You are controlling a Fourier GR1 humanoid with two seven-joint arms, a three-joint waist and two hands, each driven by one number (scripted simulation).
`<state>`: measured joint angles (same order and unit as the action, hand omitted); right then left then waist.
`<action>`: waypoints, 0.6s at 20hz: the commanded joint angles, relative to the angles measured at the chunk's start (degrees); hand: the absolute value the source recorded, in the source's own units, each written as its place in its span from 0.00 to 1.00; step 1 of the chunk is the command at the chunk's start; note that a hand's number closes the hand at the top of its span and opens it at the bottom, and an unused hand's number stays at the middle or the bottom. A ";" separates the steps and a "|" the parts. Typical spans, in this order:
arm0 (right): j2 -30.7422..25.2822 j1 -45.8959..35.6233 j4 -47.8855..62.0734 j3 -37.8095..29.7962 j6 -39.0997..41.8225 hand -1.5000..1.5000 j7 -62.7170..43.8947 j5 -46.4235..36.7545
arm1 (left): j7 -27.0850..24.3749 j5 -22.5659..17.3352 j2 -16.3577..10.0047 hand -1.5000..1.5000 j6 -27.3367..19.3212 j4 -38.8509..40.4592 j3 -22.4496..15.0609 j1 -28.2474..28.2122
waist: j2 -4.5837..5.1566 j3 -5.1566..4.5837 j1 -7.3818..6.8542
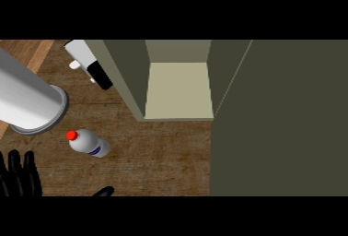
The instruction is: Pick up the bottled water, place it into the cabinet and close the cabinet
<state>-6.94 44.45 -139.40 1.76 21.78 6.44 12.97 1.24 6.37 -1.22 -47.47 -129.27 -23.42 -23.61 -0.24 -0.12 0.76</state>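
Left robot hand (31, 176) rests open, fingers up, well left of the cabinet (178, 87); the right one's fingertips just show at the bottom edge. The bottle (89, 144) sits ungrasped on the tabletop (159, 159), left of the cabinet's open front. A glancing grasp could topple it, or the arm could knock the canister (27, 101) further left.

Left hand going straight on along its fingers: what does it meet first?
Probably the large silver cylinder; the left hand points left of the red-capped white water bottle. Height unclear.
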 commanded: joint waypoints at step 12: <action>-0.04 11.30 -9.50 1.54 3.59 0.00 5.02 1.76 | -20.15 -22.43 1.17 0.00 10.64 29.82 15.63 7.97 | 0.23 -0.07 0.53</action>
<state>-6.58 53.18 -139.60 3.88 25.48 13.90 12.04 -12.82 -12.50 -0.83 -37.16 -109.88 -8.65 -20.54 -0.19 -0.17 0.96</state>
